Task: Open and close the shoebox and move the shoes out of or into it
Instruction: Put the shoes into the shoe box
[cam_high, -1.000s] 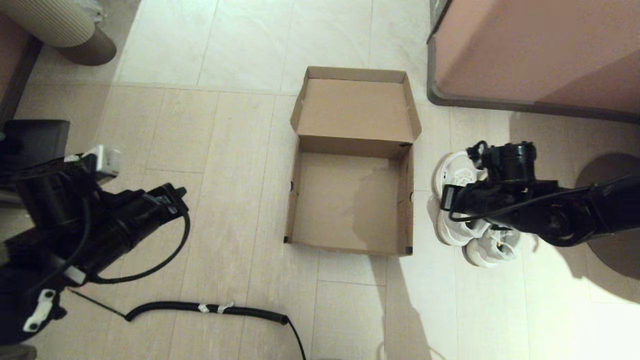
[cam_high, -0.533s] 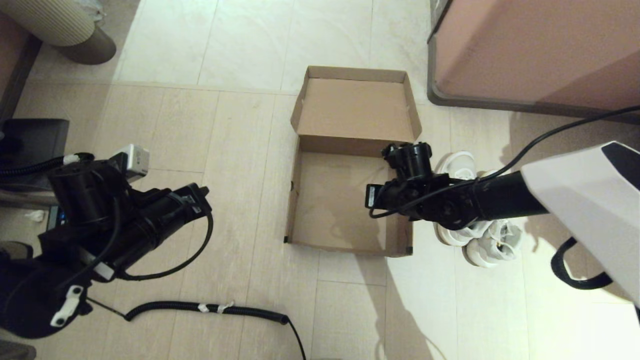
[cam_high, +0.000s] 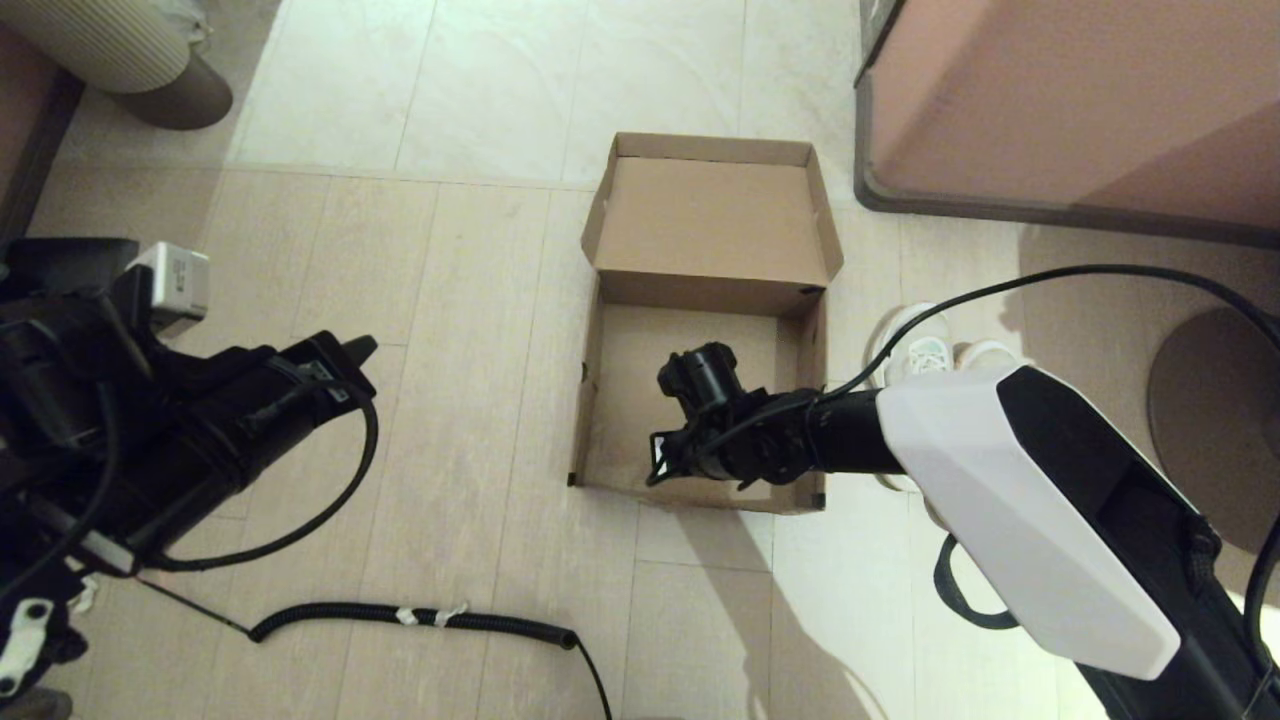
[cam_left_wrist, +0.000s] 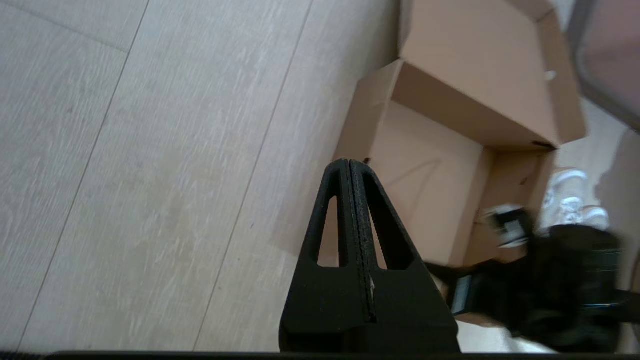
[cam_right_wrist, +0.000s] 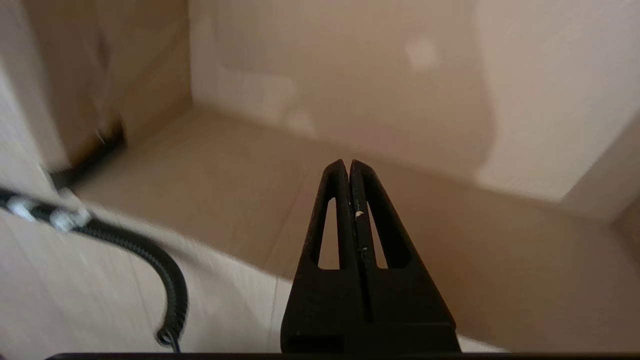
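Brown cardboard shoebox (cam_high: 700, 330) lies open, lid flap folded back.

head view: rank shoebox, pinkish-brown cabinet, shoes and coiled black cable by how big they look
1. pinkish-brown cabinet, cut off by the frame
2. shoebox
3. coiled black cable
4. shoes, mostly hidden behind the right arm, so unsure

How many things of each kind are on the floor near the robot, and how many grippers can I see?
Shoebox: 1, open and empty
White sneakers: 2, on the floor beside the box
Black coiled cable: 1
Pinkish-brown cabinet: 1
Grippers: 2, left gripper and right gripper, both shut and empty
Total: 7
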